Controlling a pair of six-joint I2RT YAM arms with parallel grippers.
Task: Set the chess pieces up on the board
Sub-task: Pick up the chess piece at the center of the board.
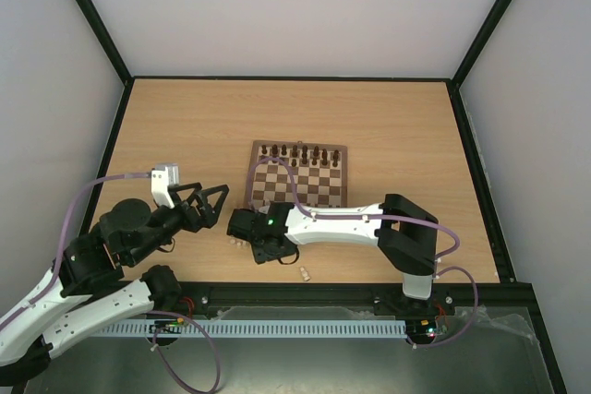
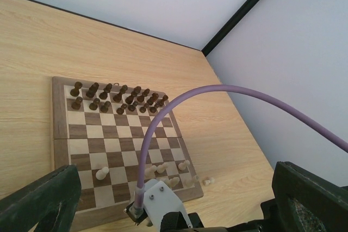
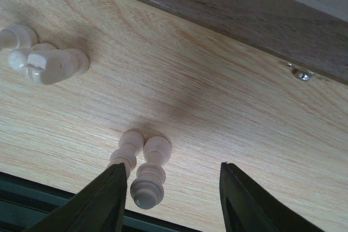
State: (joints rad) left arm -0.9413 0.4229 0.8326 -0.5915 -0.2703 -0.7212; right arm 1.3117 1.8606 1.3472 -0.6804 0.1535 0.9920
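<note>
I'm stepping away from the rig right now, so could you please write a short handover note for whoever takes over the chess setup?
Left gripper: fingers wide open, empty, hovering over the table left of the board.
Right gripper: fingers apart, low by the board's near-left corner, straddling two pale pieces lying on the table; nothing gripped.
Done: dark pieces fill the two far rows.
Left: a few scattered pale pieces sit on the near rows; loose pale pieces lie off the board. Stand all in their two rows.
</note>
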